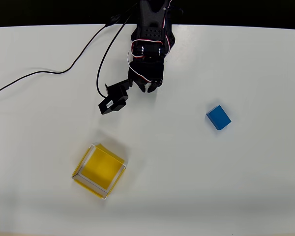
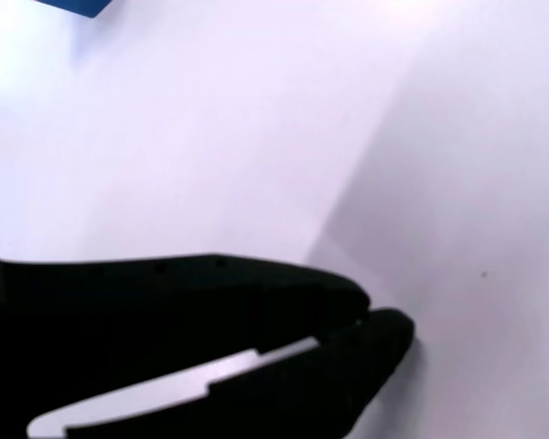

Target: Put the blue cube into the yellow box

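**Blue cube lies untouched at right, yellow box at lower left, arm near the top edge**

In the overhead view the black arm reaches down from the top centre of the frame onto a white table. Its gripper sits in the upper middle of the picture, pointing toward the bottom of the frame, with nothing between its fingers. In the wrist view the gripper fills the lower left of the frame as two dark fingers lying against each other, their tips meeting at right of centre, so the jaws are closed and empty.

A small black camera block hangs off the arm to the left of the gripper in the overhead view, and a black cable runs from the arm across the upper left of the table to the left edge.

The blue cube rests on the table at right of centre in the overhead view, turned at an angle, well apart from the gripper and lower than it in the frame. In the wrist view a sliver of the blue cube shows at the top left edge.

The yellow box stands in the lower left part of the overhead view, rotated so that one corner points toward the bottom of the frame. Its yellow floor is bare. It is well apart from both the cube and the gripper.
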Robot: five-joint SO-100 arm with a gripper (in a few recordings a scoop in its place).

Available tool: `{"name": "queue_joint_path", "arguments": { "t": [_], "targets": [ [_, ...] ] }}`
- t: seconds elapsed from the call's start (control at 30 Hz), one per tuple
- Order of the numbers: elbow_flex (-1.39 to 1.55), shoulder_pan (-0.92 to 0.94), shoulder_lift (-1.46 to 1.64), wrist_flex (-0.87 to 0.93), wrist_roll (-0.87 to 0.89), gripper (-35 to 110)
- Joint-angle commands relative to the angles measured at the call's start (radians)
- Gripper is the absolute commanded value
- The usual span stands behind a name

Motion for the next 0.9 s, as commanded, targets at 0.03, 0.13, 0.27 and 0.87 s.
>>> {"name": "queue_joint_path", "arguments": {
  "t": [0.03,0.13,0.27,0.87],
  "targets": [
    [0.026,-0.006,0.025,0.014,-0.023,0],
    [0.026,0.012,0.026,0.014,-0.02,0],
    [0.026,0.009,0.026,0.014,-0.02,0],
    [0.021,-0.011,0.015,-0.037,-0.101,6]
  ]
}}
